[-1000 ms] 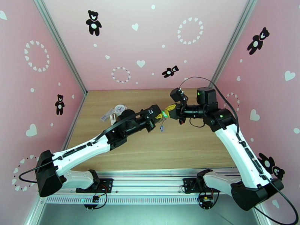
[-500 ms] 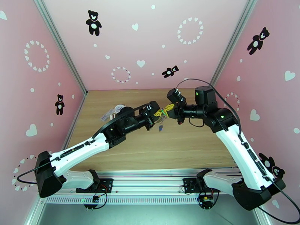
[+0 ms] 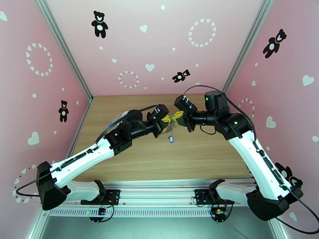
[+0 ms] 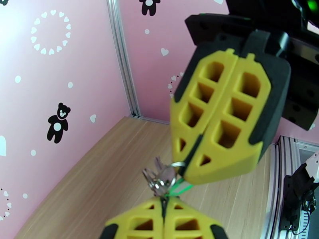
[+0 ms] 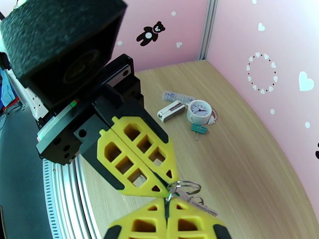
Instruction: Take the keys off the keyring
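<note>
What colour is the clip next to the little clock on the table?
Teal. The clip beside the white clock shows best in the right wrist view.

**Keys still on the ring, bunch held mid-air**

keyring (image 5: 184, 187): small silver split ring, tilted, well above the table. In the left wrist view its loop runs into the closed seam of the right gripper (image 4: 187, 168).
keys (image 4: 158, 181): tiny silver keys, fanned out off the ring, just above the closed tips of the left gripper (image 4: 162, 199). A thin green strip (image 4: 179, 190) runs into that seam.
blue-tagged key (image 3: 171, 139): just below the bunch in the top view. Can't tell if it's hanging or lying on the wood.
</note>
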